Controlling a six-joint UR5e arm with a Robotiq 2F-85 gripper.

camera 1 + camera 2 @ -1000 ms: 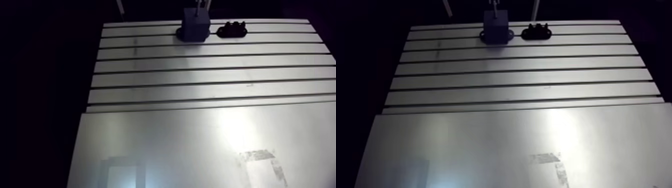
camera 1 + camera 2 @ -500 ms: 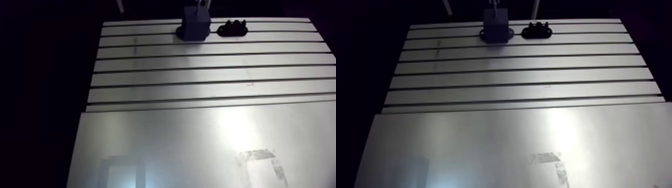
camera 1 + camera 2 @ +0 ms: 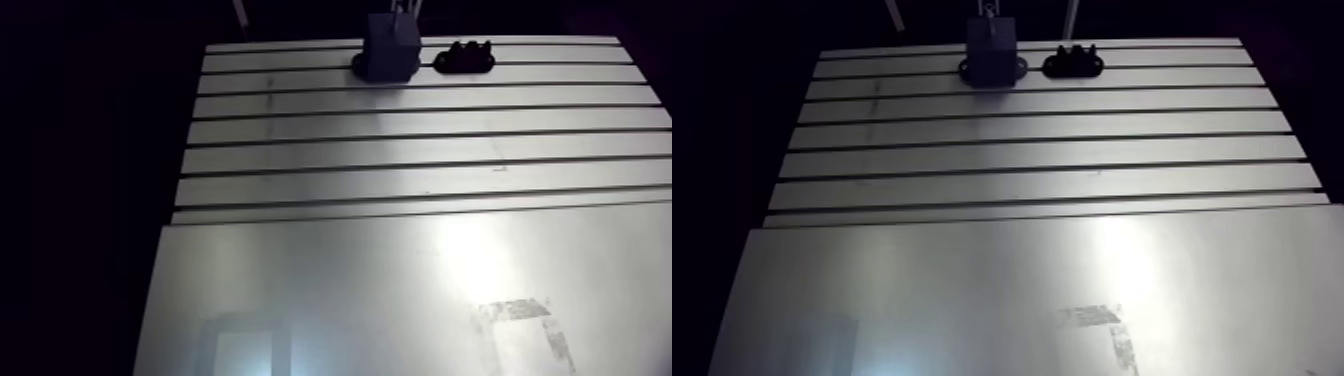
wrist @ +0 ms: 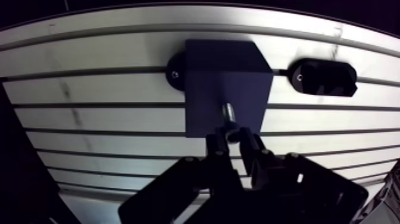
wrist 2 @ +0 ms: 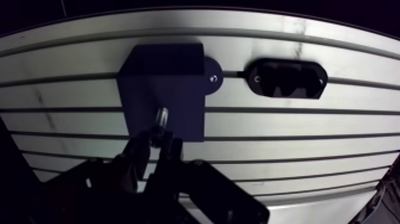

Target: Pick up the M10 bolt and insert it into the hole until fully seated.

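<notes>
At the far edge of the slotted desk (image 3: 400, 270) stands a dark blue block (image 4: 226, 71) on a black base with a small screw showing at its side. Just to its right, not touching it, lies a black oval holder (image 4: 324, 76). The claw (image 4: 233, 137) hangs over the block, its fingers narrowed on the M10 bolt (image 4: 228, 112). The bolt's shiny shank points at the block's top face. I can't tell whether the tip touches it.

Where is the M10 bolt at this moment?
In the wrist view, the bolt is gripped by the claw, its tip over the dark blue block beside the black holder.
</notes>
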